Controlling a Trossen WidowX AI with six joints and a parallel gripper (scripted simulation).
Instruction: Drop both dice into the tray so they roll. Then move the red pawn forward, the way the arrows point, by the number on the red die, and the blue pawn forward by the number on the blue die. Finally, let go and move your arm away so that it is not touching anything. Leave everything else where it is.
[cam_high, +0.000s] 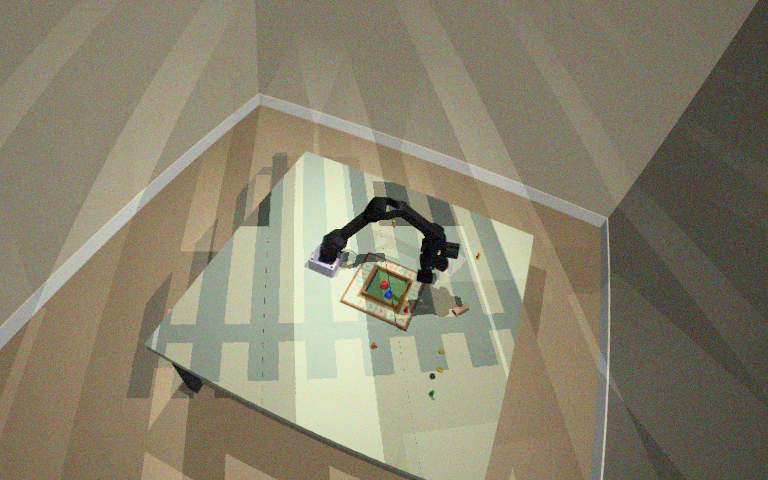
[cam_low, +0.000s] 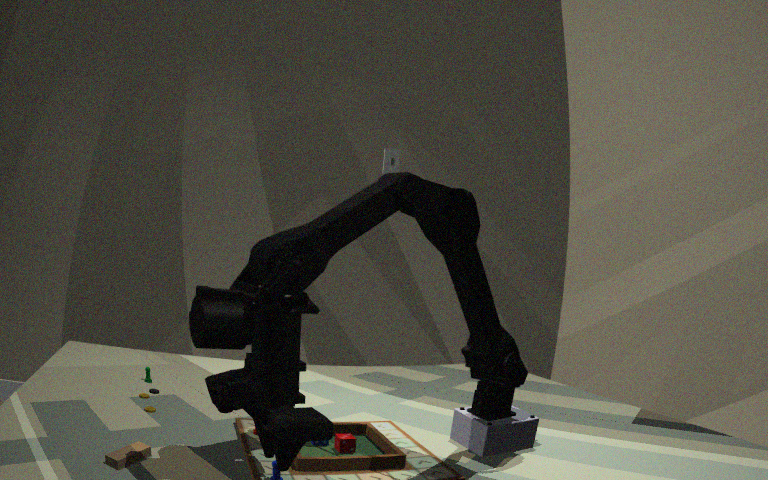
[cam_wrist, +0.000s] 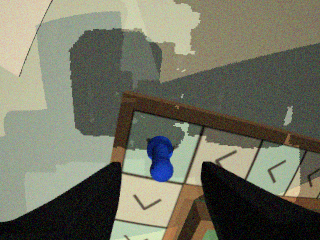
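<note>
My gripper is open, pointing down over a corner of the board. The blue pawn stands upright on the corner square, between and a little beyond the open fingertips in the wrist view; nothing is held. In the top view the arm hides it. The red pawn stands on the board near another corner. The red die and the blue die lie in the tray; their top numbers are too small to read.
A wooden block lies beyond the board. An orange pawn, two yellow discs, a black disc and a green pawn are farther off. A yellow piece is near the arm.
</note>
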